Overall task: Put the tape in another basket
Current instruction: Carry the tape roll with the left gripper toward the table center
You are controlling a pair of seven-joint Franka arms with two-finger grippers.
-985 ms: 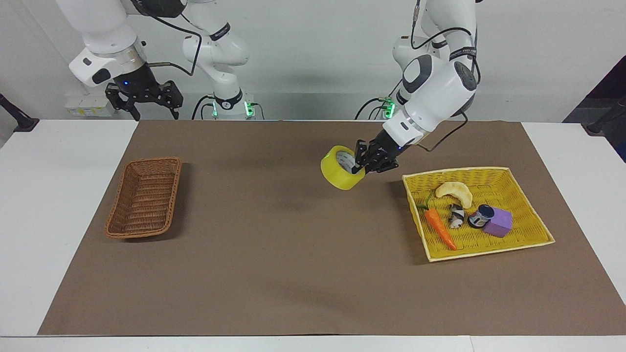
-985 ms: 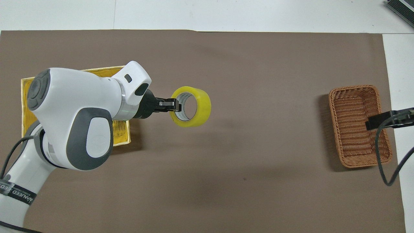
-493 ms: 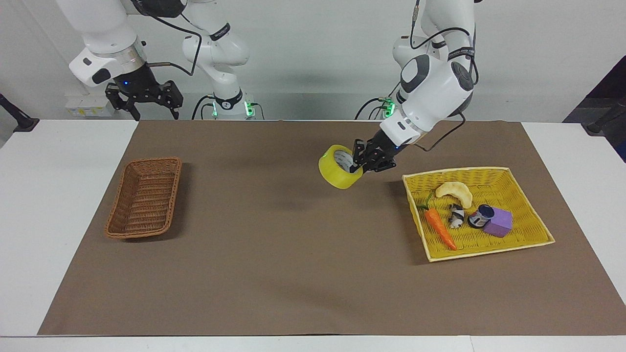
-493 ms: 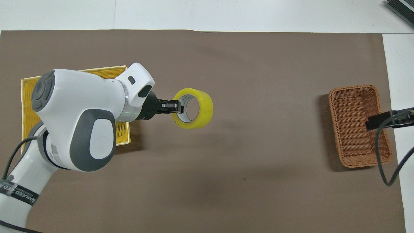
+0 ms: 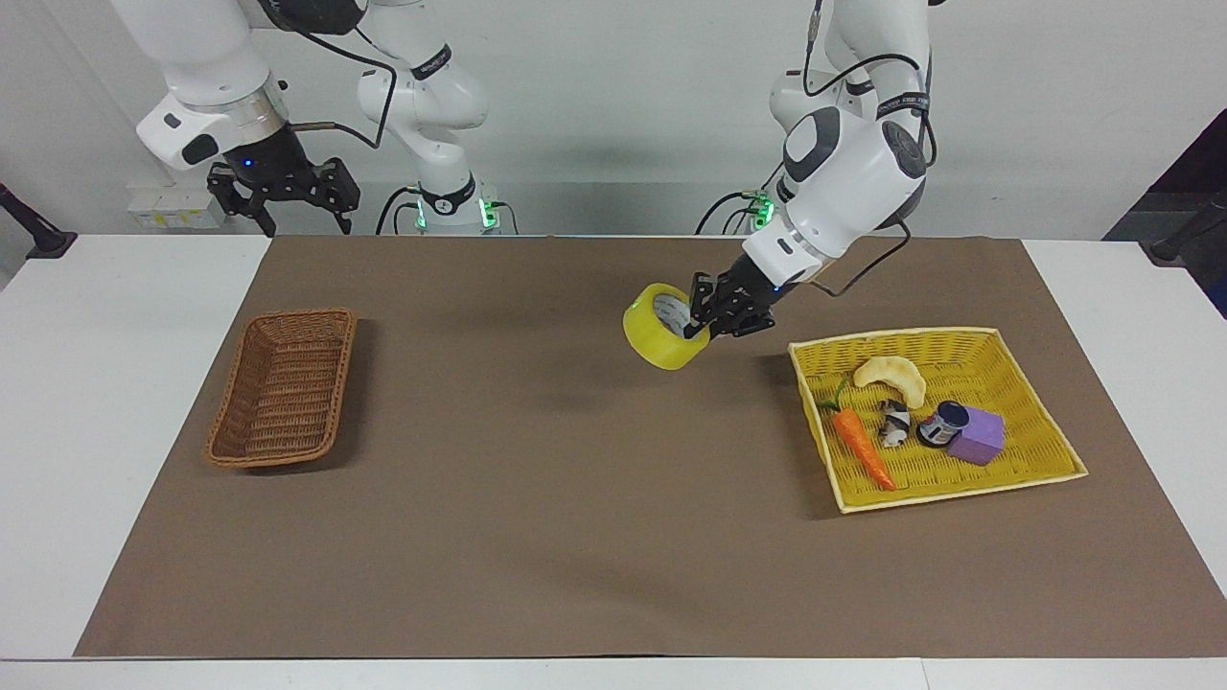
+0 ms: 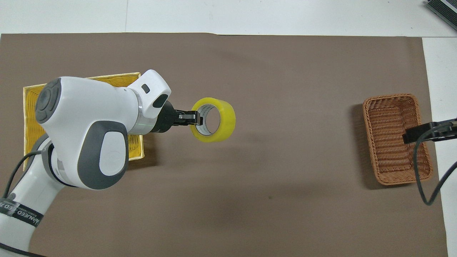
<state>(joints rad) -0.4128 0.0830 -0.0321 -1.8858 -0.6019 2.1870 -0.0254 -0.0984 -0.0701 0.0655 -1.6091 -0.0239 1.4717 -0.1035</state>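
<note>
We have the tape (image 5: 665, 336) pinched through its ring wall by the left claw (image 5: 698, 318), shut on it and holding it clear above the brown mat (image 5: 537, 498) — just off the yellow tray (image 5: 959, 484) at this arm's end. To carry it well we should keep the roll level and high, then cross toward the brown basket (image 5: 283, 386), well apart from the claw at the right arm's end of the bench (image 5: 57, 431). The right claw (image 5: 280, 199) waits open up by its base. Against a second ago, the tape has crept slightly toward the basket — little else differs.
</note>
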